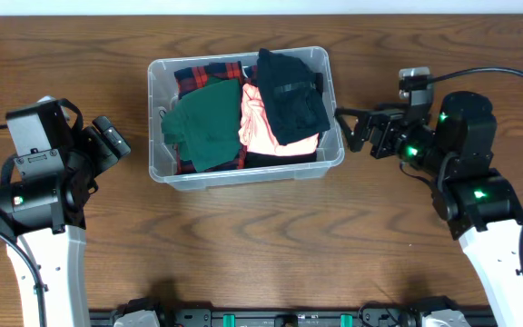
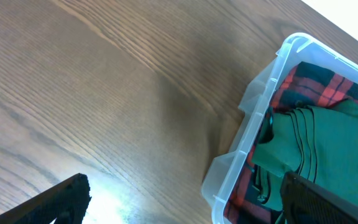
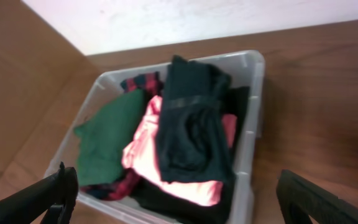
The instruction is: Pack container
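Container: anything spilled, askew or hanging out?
Nothing spilled. The container sits roughly square, everything inside. Only the dark garment is heaped loosely on top, its end rising near the back rim.

- We are finding no lettering, number, brand or sign that can be read in any of the three views.
- We are reading nothing on the container (image 1: 156, 118): its clear walls and rim are showing no legible label.
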Motion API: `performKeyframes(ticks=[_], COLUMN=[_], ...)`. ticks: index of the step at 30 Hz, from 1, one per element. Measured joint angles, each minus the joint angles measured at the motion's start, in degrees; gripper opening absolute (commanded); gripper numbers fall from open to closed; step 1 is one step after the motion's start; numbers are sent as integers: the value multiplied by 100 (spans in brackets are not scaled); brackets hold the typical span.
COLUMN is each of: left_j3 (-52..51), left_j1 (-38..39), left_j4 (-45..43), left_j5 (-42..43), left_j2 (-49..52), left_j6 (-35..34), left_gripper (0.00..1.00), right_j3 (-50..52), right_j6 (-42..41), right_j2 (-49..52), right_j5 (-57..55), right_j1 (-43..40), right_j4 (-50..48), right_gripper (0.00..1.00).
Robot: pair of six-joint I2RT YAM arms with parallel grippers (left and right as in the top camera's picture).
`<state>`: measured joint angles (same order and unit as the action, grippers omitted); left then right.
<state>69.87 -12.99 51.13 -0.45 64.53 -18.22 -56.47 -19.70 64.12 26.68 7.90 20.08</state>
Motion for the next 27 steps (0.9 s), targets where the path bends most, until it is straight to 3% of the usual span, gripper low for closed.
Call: performKeyframes(ticks=[6,15,27], left_j3=[0,0,0], left_j1=[0,2,0], left_j4=[0,0,-2], left_j5=[2,2,0], left_j2=[0,0,0], left_j6=[0,0,0], left_gripper=[98,98,98], right_j3=[0,31,1945], right_j6=[767,3180,3901], right_j2=[-533,-2100,-4450], right_j5=[138,-136,-852], right_j1=[-730,-809,-811], right_j4=[22,911,1274], right_gripper=[99,99,99])
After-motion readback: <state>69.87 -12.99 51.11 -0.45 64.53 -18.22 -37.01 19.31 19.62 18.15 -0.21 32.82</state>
